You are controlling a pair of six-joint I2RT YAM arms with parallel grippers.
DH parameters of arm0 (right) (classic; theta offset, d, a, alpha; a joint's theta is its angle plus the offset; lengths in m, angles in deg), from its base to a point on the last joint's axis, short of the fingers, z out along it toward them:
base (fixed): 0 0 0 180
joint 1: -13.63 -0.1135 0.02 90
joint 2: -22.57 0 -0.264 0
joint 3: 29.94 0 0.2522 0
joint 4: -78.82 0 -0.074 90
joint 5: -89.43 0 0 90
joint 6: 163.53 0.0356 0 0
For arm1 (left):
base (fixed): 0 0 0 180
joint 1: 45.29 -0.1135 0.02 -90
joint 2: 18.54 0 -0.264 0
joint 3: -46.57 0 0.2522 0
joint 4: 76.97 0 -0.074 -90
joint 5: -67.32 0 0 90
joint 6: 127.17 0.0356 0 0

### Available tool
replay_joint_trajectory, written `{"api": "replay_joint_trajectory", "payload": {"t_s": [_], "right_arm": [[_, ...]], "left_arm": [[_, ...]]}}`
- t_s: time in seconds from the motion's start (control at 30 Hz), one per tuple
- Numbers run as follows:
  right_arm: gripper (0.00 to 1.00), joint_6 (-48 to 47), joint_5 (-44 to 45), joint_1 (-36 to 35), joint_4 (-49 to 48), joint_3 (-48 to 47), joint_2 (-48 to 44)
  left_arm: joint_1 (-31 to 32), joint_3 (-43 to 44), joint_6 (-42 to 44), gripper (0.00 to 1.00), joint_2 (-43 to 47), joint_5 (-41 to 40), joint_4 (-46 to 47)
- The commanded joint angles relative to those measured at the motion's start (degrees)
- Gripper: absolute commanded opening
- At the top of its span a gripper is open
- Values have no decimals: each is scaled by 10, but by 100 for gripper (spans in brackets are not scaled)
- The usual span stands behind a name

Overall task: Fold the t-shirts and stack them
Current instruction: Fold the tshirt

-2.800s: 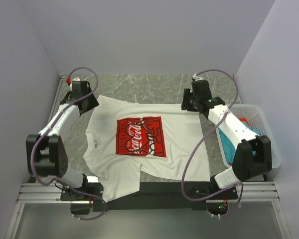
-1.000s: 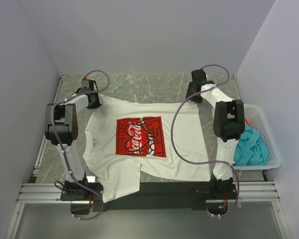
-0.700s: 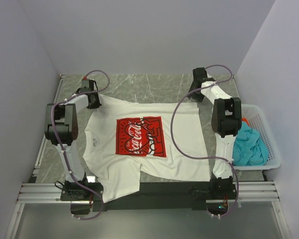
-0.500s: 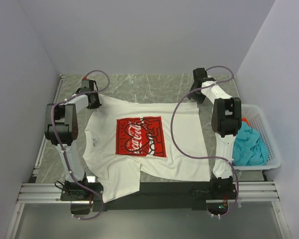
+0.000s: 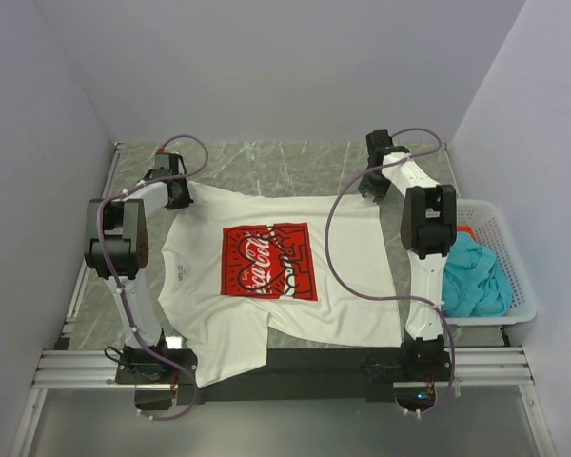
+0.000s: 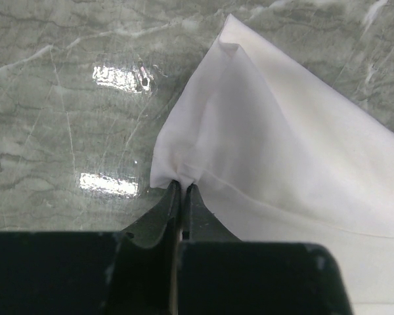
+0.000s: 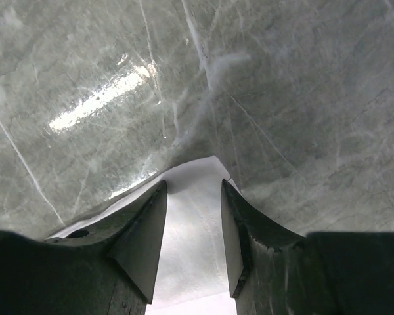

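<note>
The white t-shirt [image 5: 347, 276] with its red Coca-Cola print [image 5: 266, 262] lies spread flat on the marble table. My left gripper [image 5: 178, 194] sits at its far left corner, shut on a pinch of the white cloth [image 6: 282, 144] at the jaw tips [image 6: 182, 186]. At the far right corner, my right gripper [image 5: 372, 187] is open. Its two fingers straddle the corner of the white cloth [image 7: 194, 262], which lies flat between them [image 7: 193, 188]. The teal t-shirt [image 5: 476, 281] is bunched in the basket, with a bit of the red-orange t-shirt [image 5: 467, 231] showing behind it.
A white mesh basket [image 5: 502, 221] stands at the table's right edge, beside the right arm. Grey walls close in the back and both sides. Bare marble [image 5: 285, 167] lies beyond the shirt's far edge. A metal rail [image 5: 285, 367] runs along the near edge.
Since the earliest frame both arms have stretched out to the shirt's far corners. Over the last second the right arm has shifted slightly at its corner; the left arm and shirt stay still.
</note>
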Motion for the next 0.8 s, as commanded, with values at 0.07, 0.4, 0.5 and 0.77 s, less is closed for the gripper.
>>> {"api": "replay_joint_trajectory", "payload": {"t_s": [0.07,0.4,0.5,0.77], "right_arm": [[44,-14,-10,7,19,-31,17],[7,-28,-31,13,28,-73,47],[0,-34,-47,13,32,-88,57],[0,-50,-50,15,-73,-1,-37]], "left_arm": [[-2,-18,1,1,-2,6,-57],[-2,-21,3,1,3,2,-56],[-2,-20,2,1,5,1,-57],[-30,-21,-17,1,45,4,-48]]}}
